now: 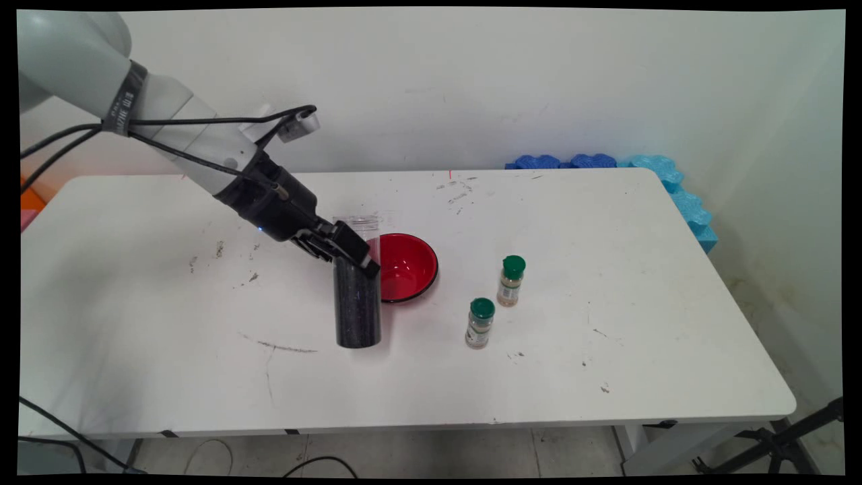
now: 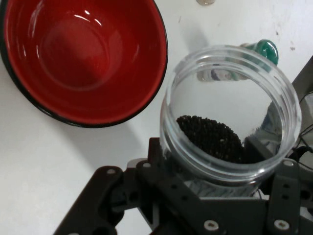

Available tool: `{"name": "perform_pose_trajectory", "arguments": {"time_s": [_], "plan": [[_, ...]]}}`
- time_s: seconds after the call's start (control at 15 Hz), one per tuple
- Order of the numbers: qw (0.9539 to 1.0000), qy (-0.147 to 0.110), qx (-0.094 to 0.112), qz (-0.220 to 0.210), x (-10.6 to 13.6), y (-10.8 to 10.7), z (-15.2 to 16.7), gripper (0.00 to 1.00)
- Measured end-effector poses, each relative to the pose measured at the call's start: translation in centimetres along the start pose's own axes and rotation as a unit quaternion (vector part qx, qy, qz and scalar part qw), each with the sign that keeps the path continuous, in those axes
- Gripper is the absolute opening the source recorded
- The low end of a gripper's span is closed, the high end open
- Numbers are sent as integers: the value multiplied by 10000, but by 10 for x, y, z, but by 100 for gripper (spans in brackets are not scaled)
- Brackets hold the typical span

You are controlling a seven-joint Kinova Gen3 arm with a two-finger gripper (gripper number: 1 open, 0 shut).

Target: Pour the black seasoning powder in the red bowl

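A tall clear jar (image 1: 357,296) filled most of the way with dark grains stands upright on the white table (image 1: 168,377). My gripper (image 1: 350,248) is shut on the jar near its upper part. In the hand view I look into the jar's open mouth (image 2: 230,112), with the dark grains (image 2: 210,139) below. A red bowl (image 1: 406,266) with a black rim sits just right of the jar, empty; in the hand view the bowl (image 2: 83,54) fills the upper left.
Two small spice bottles with green caps stand right of the bowl, one (image 1: 511,280) farther back and one (image 1: 479,322) nearer. Blue foam pieces (image 1: 673,185) lie along the table's far right corner. A green cap (image 2: 266,49) shows behind the jar.
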Motion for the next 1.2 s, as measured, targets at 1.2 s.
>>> {"name": "perform_pose_trajectory", "arguments": {"time_s": [1.2], "plan": [[9787,178,-416,-2002,16,-3,20,0]]}}
